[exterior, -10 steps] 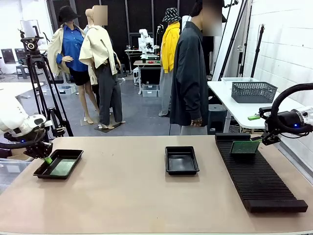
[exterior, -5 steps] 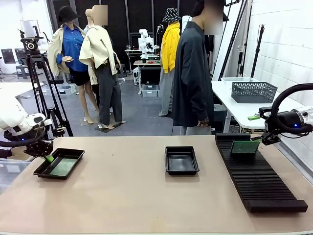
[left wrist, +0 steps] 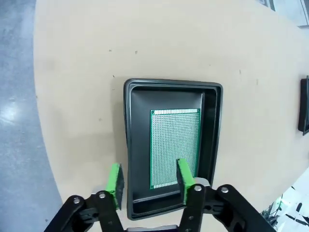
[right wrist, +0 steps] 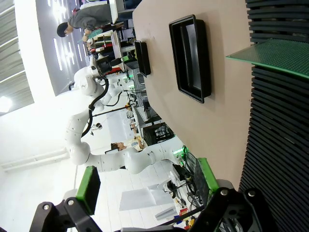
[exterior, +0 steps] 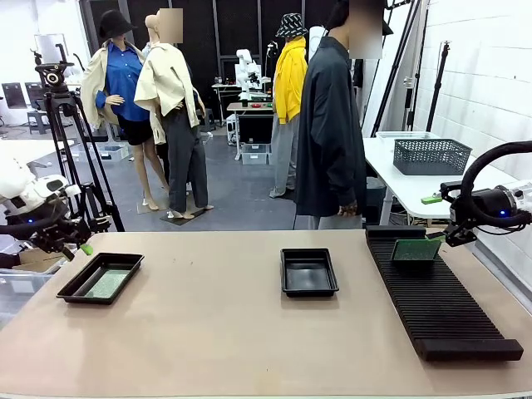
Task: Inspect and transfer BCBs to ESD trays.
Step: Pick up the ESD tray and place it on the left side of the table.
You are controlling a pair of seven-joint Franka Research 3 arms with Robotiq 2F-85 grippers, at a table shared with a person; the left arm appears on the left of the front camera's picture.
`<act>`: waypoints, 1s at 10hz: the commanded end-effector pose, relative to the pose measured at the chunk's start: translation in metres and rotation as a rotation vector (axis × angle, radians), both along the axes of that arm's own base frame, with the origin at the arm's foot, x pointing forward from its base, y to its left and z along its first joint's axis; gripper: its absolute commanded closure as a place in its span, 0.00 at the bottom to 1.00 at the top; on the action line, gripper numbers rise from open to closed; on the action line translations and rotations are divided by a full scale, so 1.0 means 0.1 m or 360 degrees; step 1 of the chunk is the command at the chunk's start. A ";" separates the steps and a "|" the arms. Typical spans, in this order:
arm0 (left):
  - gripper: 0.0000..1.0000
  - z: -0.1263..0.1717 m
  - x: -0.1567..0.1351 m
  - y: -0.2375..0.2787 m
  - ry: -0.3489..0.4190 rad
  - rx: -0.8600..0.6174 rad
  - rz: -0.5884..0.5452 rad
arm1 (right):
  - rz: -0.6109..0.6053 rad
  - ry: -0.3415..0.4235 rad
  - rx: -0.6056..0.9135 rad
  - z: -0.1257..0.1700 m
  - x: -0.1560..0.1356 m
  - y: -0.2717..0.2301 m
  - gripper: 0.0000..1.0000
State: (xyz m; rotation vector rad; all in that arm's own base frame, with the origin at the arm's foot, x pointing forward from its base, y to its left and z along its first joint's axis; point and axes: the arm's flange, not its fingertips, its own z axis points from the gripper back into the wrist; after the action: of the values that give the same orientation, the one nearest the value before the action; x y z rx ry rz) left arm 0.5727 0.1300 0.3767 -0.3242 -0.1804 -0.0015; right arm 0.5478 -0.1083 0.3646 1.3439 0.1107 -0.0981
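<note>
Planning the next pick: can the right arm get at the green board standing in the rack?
Probably yes: the open right gripper hovers beside the board, with nothing between them.

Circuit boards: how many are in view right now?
2. One circuit board lies flat in the left tray; a second board stands in the slotted rack on the right.

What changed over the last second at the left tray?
The left end effector opened, let go of the BCB, now flat in the left ESD tray, and rose back off the rim. Unchanged: right end effector open beside the BCB on the rack; middle ESD tray empty.
</note>
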 end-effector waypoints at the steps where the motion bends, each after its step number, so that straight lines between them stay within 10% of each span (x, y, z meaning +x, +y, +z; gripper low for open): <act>1: 0.00 0.05 -0.15 0.00 -0.0042 -0.0038 -0.0008 | 0.0012 0.0000 -0.0004 0.00 0.00 0.01 0.00; 10: 0.00 0.04 -0.06 -0.07 -0.0002 -0.0002 -0.0013 | 0.0012 0.0000 -0.0004 0.00 0.00 0.01 0.00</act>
State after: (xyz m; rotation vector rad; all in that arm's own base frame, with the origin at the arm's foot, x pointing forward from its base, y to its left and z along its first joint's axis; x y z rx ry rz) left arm 0.5685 0.1222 0.3778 -0.3251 -0.1751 -0.0084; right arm 0.5479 -0.1083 0.3646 1.3439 0.1106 -0.0980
